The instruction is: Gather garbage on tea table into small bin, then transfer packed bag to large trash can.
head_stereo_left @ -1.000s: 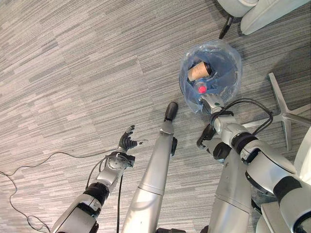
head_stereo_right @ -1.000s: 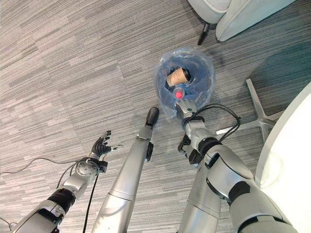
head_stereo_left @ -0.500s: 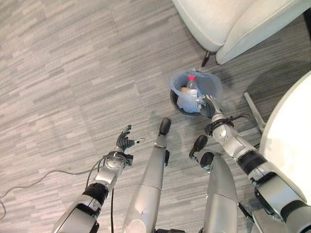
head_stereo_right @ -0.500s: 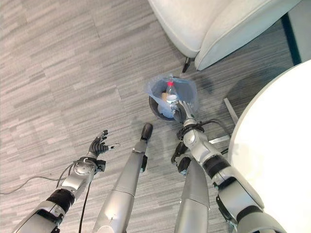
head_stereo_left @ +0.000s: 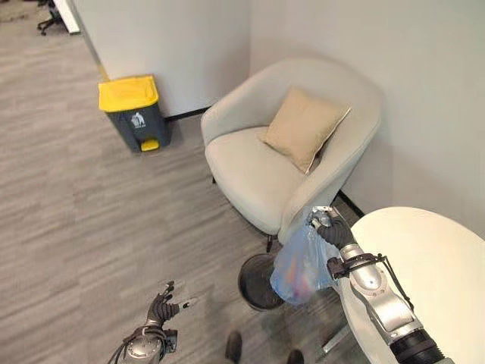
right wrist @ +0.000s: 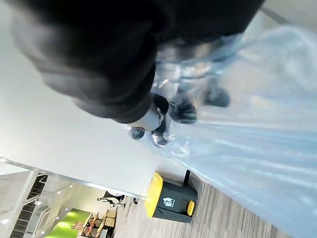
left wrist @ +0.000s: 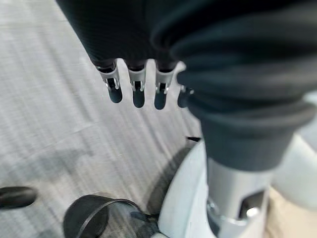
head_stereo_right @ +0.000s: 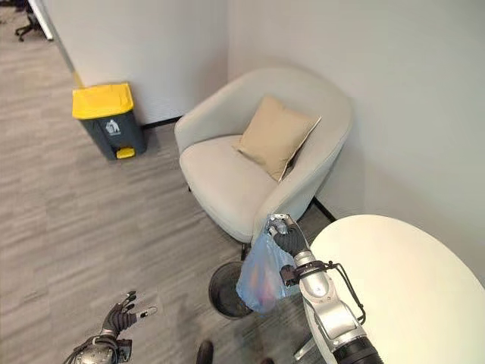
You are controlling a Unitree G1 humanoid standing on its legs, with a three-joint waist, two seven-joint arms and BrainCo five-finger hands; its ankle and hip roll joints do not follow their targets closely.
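My right hand is shut on the gathered top of a translucent blue garbage bag, which hangs full just above and beside the small black bin. The right wrist view shows the fingers curled into the bag's plastic. The large grey trash can with a yellow lid stands by the far wall at the left, and it is also seen in the right wrist view. My left hand hangs low at the left, open and empty, its fingers straight.
A cream armchair with a tan cushion stands right behind the small bin, against the wall corner. The round white tea table is at the right. Grey carpet floor stretches between me and the large can.
The right hand has lifted the bag up out of the small bin. The camera has tilted up, bringing the armchair, wall and large can into view.
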